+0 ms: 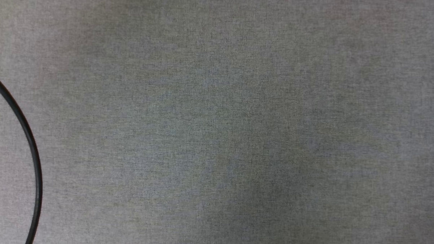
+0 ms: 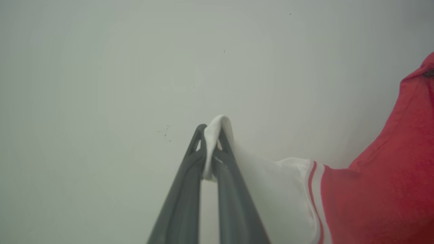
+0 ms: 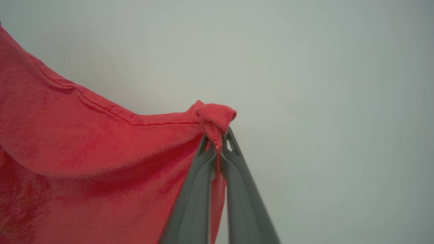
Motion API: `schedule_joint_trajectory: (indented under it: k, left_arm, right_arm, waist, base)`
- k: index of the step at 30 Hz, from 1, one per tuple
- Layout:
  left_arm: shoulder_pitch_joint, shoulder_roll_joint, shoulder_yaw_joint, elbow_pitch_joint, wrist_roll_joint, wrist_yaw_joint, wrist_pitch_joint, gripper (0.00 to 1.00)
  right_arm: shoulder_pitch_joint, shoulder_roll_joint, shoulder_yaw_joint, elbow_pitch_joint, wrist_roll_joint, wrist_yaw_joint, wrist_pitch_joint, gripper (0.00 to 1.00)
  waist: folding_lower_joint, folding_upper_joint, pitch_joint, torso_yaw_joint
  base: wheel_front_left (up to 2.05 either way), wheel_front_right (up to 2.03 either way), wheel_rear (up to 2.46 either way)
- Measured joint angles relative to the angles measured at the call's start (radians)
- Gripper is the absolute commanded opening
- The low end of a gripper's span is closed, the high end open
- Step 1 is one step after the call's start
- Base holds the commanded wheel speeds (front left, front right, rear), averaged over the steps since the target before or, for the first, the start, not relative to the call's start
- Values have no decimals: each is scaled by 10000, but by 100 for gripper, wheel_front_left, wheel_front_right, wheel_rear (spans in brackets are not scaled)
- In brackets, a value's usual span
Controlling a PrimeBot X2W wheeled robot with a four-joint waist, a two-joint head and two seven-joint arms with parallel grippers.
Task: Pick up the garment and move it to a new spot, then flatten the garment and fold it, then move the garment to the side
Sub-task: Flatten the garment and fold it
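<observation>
Looking down in head view on grey woven cloth surface (image 1: pixel 217 122), with black cable (image 1: pixel 30 140) arcing along left edge.

Switching to left wrist view: left gripper (image 2: pixel 212 135) clamped tight on a fold of white sleeve (image 2: pixel 271 183), tips nearly together, cloth poking out past them. Trailing right from there into striped trim (image 2: pixel 315 200) and red body of garment (image 2: pixel 383 189), hanging slack, off any surface as far as can be told. Plain pale backdrop behind, too featureless to name.

Moving to right wrist view: right gripper (image 3: pixel 217 144) pinched shut on bunched red hem corner (image 3: pixel 215 117), stitched edge running left from grip, red cloth sagging below and left. Same pale backdrop.

Judged as first step: garment held up in the air by both arms, one on sleeve, one on hem corner, for carrying to new spot. Not yet flattened or folded. Next calls for lowering onto grey surface with both grips spread apart to keep cloth taut, letting go only once laid down. Probably needs a regrip after, since sleeve-and-hem hold looks lopsided for a clean spread.
</observation>
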Motion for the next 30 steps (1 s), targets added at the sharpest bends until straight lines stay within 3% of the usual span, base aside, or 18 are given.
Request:
schedule_joint_trajectory:
  k: [7,16,23,30]
  left_arm:
    - [-135,-499,-173,1266,-82,-293,-612,0]
    - [2046,-543,-435,1599,-399,-474,-928,0]
    - [4770,-15,-403,882,-819,-535,-947,0]
    - [8092,671,-280,-792,-1239,-121,-961,0]
  right_arm:
    - [-24,117,1371,771,589,-2,-560,0]
    - [1894,115,2669,1051,1848,-2,-1235,0]
    - [3801,244,3783,1022,2778,-2,-1697,0]
    - [5642,-35,4769,489,3570,-2,-2102,0]
  waist:
    - [0,0,342,84]
    - [-1,0,39,25]
    - [-1,0,-633,-63]
    - [-1,0,-1523,-164]
  base:
    - [0,0,0]
    - [0,0,0]
    - [0,0,0]
    - [0,0,0]
